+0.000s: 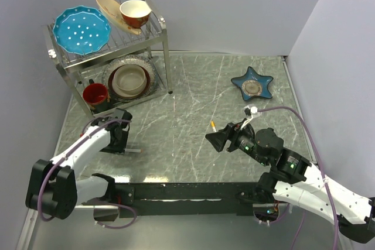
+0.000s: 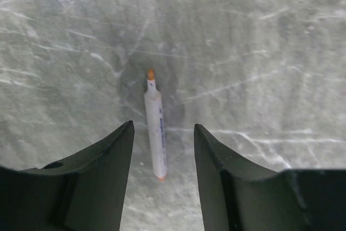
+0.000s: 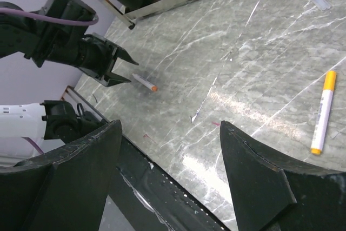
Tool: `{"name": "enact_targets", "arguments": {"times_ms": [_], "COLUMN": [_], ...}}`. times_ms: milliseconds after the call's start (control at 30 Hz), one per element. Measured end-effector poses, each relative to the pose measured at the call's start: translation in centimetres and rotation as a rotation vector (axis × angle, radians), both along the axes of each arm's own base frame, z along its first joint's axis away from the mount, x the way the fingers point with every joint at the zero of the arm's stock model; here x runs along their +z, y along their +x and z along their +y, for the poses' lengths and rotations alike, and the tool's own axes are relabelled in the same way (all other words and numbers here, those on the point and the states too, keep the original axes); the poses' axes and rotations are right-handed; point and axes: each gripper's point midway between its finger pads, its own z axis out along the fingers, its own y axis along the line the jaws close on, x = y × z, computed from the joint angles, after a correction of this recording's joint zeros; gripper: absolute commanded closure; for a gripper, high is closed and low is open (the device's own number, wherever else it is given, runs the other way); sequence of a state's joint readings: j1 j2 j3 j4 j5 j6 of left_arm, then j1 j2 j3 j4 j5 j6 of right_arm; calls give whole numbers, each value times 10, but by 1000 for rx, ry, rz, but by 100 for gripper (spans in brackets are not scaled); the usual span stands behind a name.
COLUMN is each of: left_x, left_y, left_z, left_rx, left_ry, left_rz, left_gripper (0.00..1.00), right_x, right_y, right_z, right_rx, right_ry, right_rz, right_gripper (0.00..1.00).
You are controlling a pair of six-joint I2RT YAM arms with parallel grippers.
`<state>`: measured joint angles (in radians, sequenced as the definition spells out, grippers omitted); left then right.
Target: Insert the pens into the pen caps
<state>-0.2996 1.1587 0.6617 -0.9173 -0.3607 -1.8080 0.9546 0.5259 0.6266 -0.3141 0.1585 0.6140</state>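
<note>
Top external view: at the left, below the dish rack (image 1: 111, 45), the left gripper (image 1: 120, 139) points down at the marble table (image 1: 187, 86), its jaws half open and holding nothing. From the left wrist camera, the orange-tipped pen (image 2: 155, 128) lies flat on the table, seen in the gap between the fingers and touching neither. Toward the right, a second pen (image 1: 213, 126), white with orange ends, lies just beside the right gripper (image 1: 212, 141), which is wide apart and likewise empty.
</note>
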Motion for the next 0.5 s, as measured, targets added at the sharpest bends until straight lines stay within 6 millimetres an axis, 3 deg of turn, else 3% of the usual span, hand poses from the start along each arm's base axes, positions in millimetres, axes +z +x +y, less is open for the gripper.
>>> {"name": "enact_targets", "arguments": {"times_ms": [67,400,500], "left_x": [-5,-30,-33], "left_y": [-2,-11,-15], "left_z": [1,1,2], "left_rx": [-3,-4,-8], "left_ry": [5,15,21], "left_rz": [29,129,156], "left_gripper": [49,73,87], "right_x": [0,7,8], "right_y": [0,-1,-1], "right_z": [0,-2,0], "right_rx": [-5,-9,-4], "right_ry": [3,33,41], "right_rz": [1,-8,-3], "right_gripper": [20,20,20]}}
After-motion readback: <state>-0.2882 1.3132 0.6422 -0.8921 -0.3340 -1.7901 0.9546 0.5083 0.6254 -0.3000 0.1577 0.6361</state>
